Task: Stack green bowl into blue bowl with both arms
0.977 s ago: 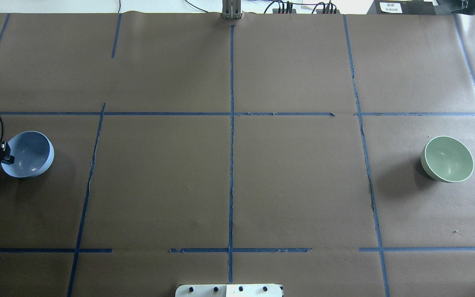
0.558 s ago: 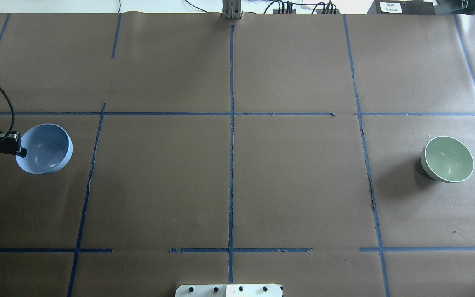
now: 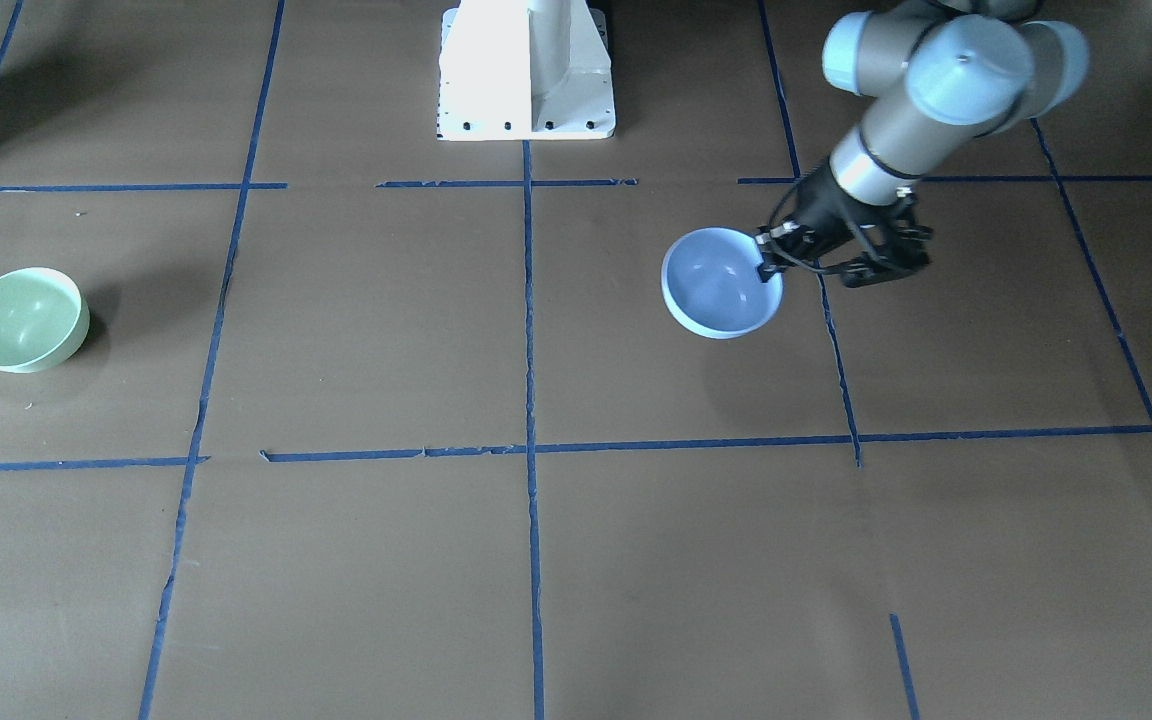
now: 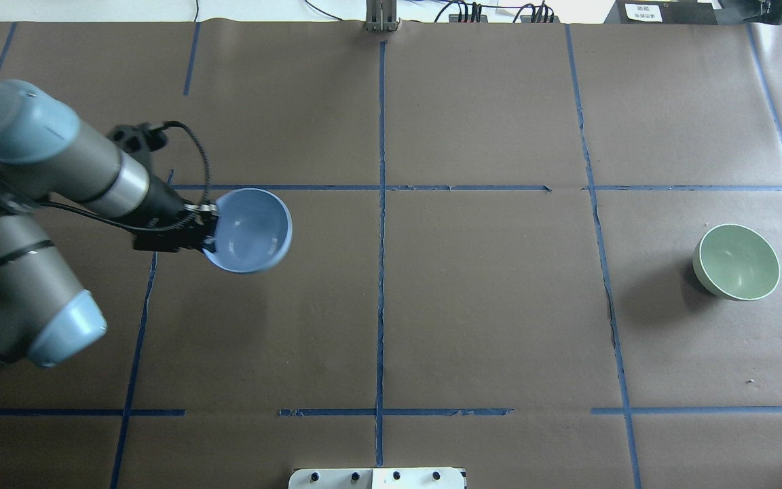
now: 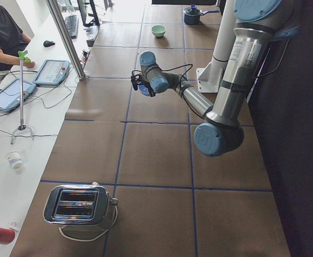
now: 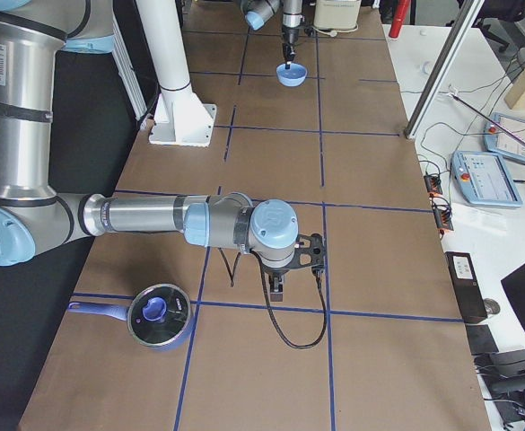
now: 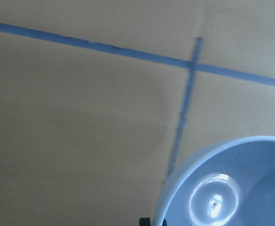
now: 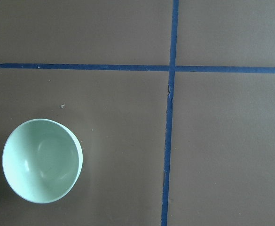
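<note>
Two fixed cameras look steeply down on the brown-papered table (image 4: 486, 305) from opposite long sides, one from behind the robot, the other facing its white pedestal (image 3: 526, 70), and both take in the blue bowl (image 4: 252, 231) and the green bowl (image 4: 737, 261). Two more look along the table from its ends, set farther back, one past a toaster (image 5: 78, 206), the other past a lidded pot (image 6: 159, 316). The left wrist camera sits close above the blue bowl's rim; the right wrist camera looks straight down on the green bowl.

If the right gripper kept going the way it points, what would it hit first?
Probably the brown table, near a blue tape cross: the right gripper points down, and the green bowl lies aside.
</note>
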You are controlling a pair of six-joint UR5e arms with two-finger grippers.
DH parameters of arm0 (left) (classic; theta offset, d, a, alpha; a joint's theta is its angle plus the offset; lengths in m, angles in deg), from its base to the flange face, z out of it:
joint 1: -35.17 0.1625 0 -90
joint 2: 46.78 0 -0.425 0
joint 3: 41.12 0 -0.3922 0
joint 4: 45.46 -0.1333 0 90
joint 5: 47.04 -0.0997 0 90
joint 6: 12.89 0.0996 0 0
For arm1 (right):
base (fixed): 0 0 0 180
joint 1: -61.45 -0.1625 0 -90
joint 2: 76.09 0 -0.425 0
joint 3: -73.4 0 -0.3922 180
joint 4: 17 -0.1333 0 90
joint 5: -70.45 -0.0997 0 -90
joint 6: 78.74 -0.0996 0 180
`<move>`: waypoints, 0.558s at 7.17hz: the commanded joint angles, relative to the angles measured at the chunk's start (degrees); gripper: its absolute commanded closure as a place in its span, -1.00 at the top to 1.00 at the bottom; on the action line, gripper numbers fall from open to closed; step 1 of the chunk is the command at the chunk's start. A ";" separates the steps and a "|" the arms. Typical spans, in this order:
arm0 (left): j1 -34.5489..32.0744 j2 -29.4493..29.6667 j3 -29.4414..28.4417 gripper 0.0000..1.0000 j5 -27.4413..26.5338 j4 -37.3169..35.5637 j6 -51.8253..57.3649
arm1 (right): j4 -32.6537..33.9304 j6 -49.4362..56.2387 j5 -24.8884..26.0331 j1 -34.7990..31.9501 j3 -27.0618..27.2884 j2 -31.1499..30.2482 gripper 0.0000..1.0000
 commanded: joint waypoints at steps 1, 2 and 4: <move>9.05 11.31 -6.06 -1.00 -7.83 -2.34 -9.17 | 0.00 0.00 0.02 0.00 -0.51 -0.06 1.00; 9.60 13.17 -8.70 -1.00 -8.03 -1.90 -9.20 | 0.00 0.00 0.02 0.00 -0.51 0.03 1.00; 12.93 14.33 -10.31 -1.00 -10.38 -1.38 -9.03 | 0.00 -0.09 0.02 0.00 -0.60 0.20 1.00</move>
